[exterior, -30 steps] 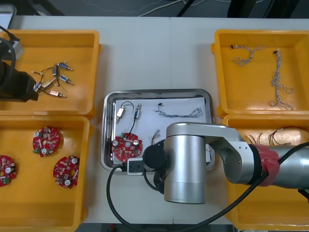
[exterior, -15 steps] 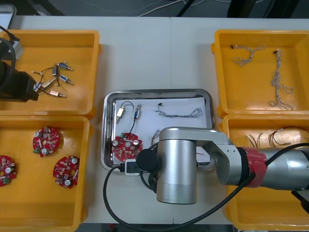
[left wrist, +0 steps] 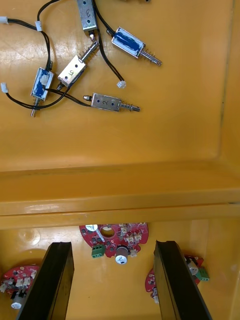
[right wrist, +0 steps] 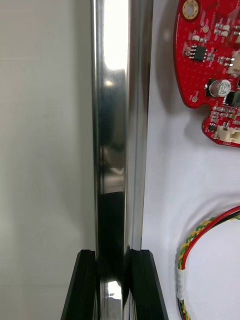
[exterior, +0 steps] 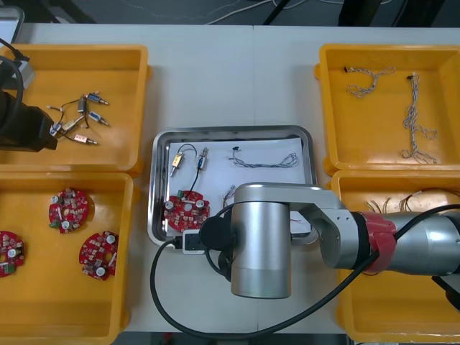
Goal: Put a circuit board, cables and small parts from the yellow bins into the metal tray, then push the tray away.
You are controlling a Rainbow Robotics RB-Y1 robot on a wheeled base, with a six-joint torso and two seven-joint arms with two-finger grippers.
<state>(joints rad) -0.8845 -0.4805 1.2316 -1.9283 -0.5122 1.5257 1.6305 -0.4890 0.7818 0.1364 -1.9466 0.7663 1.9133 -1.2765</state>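
Since the right gripper has its fingers closed on the near rim of the metal tray, with the rim pinched between them, this looks like the push step. Loading seems done.

The circuit board lies on the tray floor, beyond the fingers on the tray-inside finger's side, apart from the rim. The red and yellow cable loops just beside that same finger, not touching it as far as I can tell.

Risks:
- The rim is thin and shiny. It could slip out of the fingers mid-push and the tray would stop short.
- If the grip sits off the rim's middle, the tray may yaw and clip a yellow bin.
- A jerky push would slide the board, twisted cable and small metal parts around.
- The cable loop next to the finger could snag on release.

Hard to see:
- The right arm covers the tray's near part in the front view, so where along the rim the fingers hold is unclear.
- The right wrist view cuts off the board and the cable loop.
- I cannot tell how deep the bite is.

Left gripper is parked over the bins on its own side, fingers apart, nothing between them.
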